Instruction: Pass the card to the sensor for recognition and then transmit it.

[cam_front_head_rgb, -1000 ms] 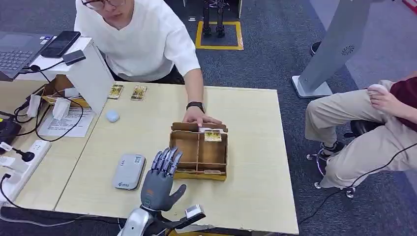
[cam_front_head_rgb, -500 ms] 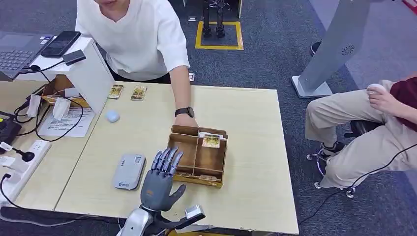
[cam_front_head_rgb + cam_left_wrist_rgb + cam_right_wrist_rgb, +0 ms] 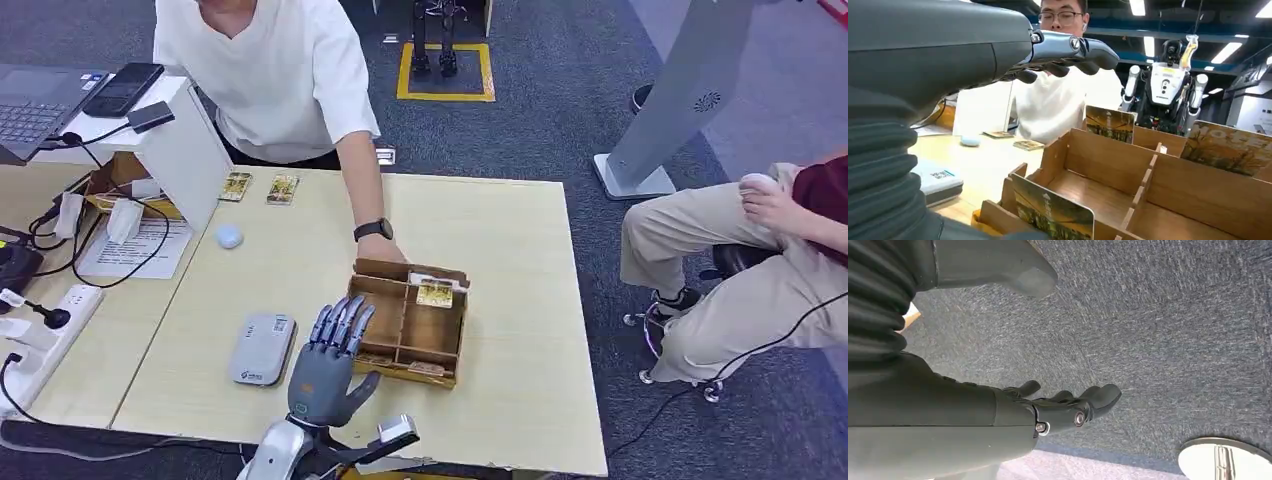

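Fingers (image 3: 340, 325) of the left hand (image 3: 325, 365) spread and empty just beside the box (image 3: 410, 322); pick step not started, next pinch a card (image 3: 434, 295), sensor (image 3: 262, 348) beside.

The person's fingers are tucked behind the far wall of the wooden box (image 3: 408, 322), so what they're doing there isn't visible; only the back of the hand, the watch (image 3: 372, 229) and forearm show. The card (image 3: 434, 295) standing in the box's far compartment is too small to read from the head view. In the left wrist view, the near card (image 3: 1053, 215) is cut off by the picture's lower edge, and the left robot hand (image 3: 998, 55) covers part of the person behind it. The laptop (image 3: 35, 105) beyond the counter's (image 3: 520, 400) far left corner is cropped by the frame. The print on the grey sensor (image 3: 262, 348) is too tiny to make out.
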You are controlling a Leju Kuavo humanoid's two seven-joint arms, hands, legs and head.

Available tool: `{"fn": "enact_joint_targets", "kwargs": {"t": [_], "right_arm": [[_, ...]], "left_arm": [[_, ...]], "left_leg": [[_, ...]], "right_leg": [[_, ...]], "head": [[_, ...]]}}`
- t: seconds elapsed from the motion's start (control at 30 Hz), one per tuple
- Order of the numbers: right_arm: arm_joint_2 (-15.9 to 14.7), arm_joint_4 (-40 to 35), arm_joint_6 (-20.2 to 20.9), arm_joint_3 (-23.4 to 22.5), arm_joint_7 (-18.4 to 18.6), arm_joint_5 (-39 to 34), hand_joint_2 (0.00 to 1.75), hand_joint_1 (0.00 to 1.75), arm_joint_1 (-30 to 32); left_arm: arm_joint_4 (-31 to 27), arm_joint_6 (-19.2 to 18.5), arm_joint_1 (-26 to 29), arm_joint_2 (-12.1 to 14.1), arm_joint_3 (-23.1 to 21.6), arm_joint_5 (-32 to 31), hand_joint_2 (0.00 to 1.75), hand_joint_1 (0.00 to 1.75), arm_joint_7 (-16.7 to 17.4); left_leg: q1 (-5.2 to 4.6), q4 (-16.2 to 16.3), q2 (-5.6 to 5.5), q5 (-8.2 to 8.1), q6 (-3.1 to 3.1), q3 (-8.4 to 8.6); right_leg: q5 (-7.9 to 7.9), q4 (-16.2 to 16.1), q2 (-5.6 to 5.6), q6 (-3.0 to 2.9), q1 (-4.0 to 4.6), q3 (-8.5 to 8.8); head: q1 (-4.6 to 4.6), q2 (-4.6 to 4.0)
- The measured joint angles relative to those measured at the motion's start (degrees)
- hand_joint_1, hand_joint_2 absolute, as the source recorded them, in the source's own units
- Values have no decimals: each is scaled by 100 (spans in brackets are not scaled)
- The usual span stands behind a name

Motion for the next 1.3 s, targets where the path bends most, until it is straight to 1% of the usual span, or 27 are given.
{"fn": "enact_joint_targets", "kwargs": {"t": [0.03,0.07,0.1,0.4,0.47,0.5,0.57,0.7,0.73,0.9,0.93,1.0,1.03,1.07,1.1,1.13,1.2,1.3], "right_arm": [[0,0,0,2,0,2,175,0,0],[0,0,0,2,2,2,175,0,0],[0,0,0,4,4,2,175,0,-1],[0,0,0,13,4,4,175,0,-3],[0,0,0,13,4,4,175,0,-4],[0,0,0,13,4,4,175,0,-4],[0,0,0,13,4,4,175,0,-4],[0,0,0,13,7,17,175,0,-7],[0,-2,0,13,7,17,175,0,-8],[0,-2,0,15,7,22,175,0,-29],[0,-2,0,15,7,22,175,0,-28],[0,-2,0,15,7,22,175,0,-32],[0,-2,0,18,7,22,175,0,-34],[0,-2,0,22,7,22,175,0,-35],[2,-2,0,26,7,22,175,0,-36],[2,-2,0,41,2,20,175,0,-37],[2,-2,0,63,0,20,175,0,-42],[2,-2,0,87,4,20,175,0,-47]], "left_arm": [[4,2,-5,0,-2,13,175,65,0],[20,0,-13,0,-2,24,175,119,0],[42,0,-18,0,-2,26,175,143,0],[214,11,-48,0,-15,26,175,145,0],[234,22,-76,0,-26,26,175,154,0],[240,26,-93,0,-35,26,175,166,0],[256,42,-119,0,-61,26,175,175,0],[350,55,-183,-2,-101,11,175,173,0],[380,55,-208,-2,-105,6,175,175,0],[599,-46,-277,-2,-199,-24,175,175,-17],[625,-50,-280,-4,-205,-26,175,169,-17],[677,-50,-280,-4,-212,-26,175,152,-20],[702,-61,-287,-4,-219,-24,175,77,-20],[728,-85,-293,-4,-227,-4,175,21,-39],[761,-155,-304,-4,-254,28,175,5,-57],[793,-225,-317,-4,-290,59,175,0,-68],[865,-291,-310,-2,-313,87,175,0,-72],[925,-247,-311,0,-363,122,175,0,-39]], "left_leg": [[0,0,0,0,0,0],[0,0,0,0,0,0],[0,0,0,0,0,0],[0,0,0,0,0,0],[0,0,0,0,0,1],[0,0,0,0,0,0],[0,0,0,0,0,1],[0,0,0,0,0,2],[0,0,0,0,0,4],[0,0,1,0,0,7],[0,0,2,0,0,7],[0,0,2,0,0,7],[0,0,2,0,0,8],[0,0,1,0,0,8],[0,0,1,0,0,8],[0,0,0,0,0,7],[0,0,1,0,0,7],[0,0,-1,0,0,6]], "right_leg": [[0,0,0,0,0,0],[0,0,0,0,0,0],[0,0,0,0,0,0],[0,0,0,0,0,0],[0,0,0,0,0,1],[0,0,0,0,0,1],[0,0,0,0,0,2],[0,0,0,0,0,4],[0,0,0,0,0,5],[1,0,2,0,0,7],[0,0,2,0,0,8],[1,0,2,0,0,7],[0,0,2,0,0,7],[0,0,2,0,0,8],[0,0,1,0,0,8],[0,0,0,0,0,8],[0,0,2,0,0,7],[0,0,-3,0,0,8]], "head": [[0,-2],[0,0],[0,-2],[0,-2],[0,-2],[0,0],[0,-2],[0,-2],[0,-2],[0,-2],[0,-2],[2,-2],[0,0],[0,0],[0,-2],[0,-2],[0,-2],[2,-2]]}}
